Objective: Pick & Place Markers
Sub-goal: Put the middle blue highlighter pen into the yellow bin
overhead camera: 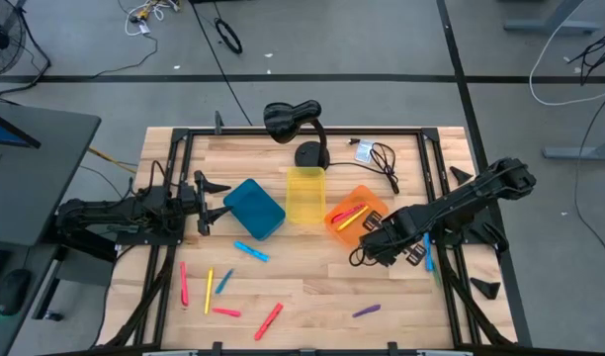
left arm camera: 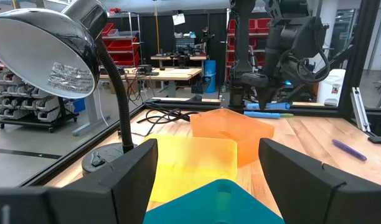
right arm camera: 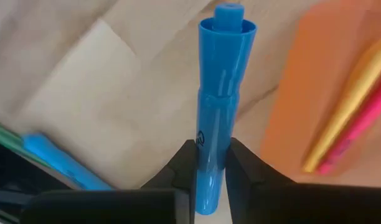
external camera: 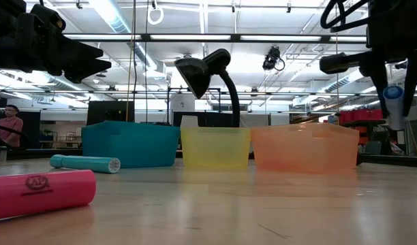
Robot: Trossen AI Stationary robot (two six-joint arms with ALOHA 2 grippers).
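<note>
Beside the orange bin (overhead camera: 354,213), right gripper (right arm camera: 208,163): fingers clamped on a blue marker (right arm camera: 218,99), held above the wood table (overhead camera: 312,277); small dark logo on the barrel, unreadable. Orange bin holds yellow and pink markers (overhead camera: 348,217). Left gripper (overhead camera: 208,203): fingers spread wide, empty, next to the teal bin (overhead camera: 255,209). Yellow bin (overhead camera: 305,195) between the two. Loose markers on table front: pink marker (external camera: 38,193) with a dark oval logo, unreadable; teal-blue marker (external camera: 84,163); purple marker (overhead camera: 366,311).

Blue marker (right arm camera: 216,112) gripped upright, other markers (overhead camera: 226,311) scattered on table (overhead camera: 312,287)
</note>
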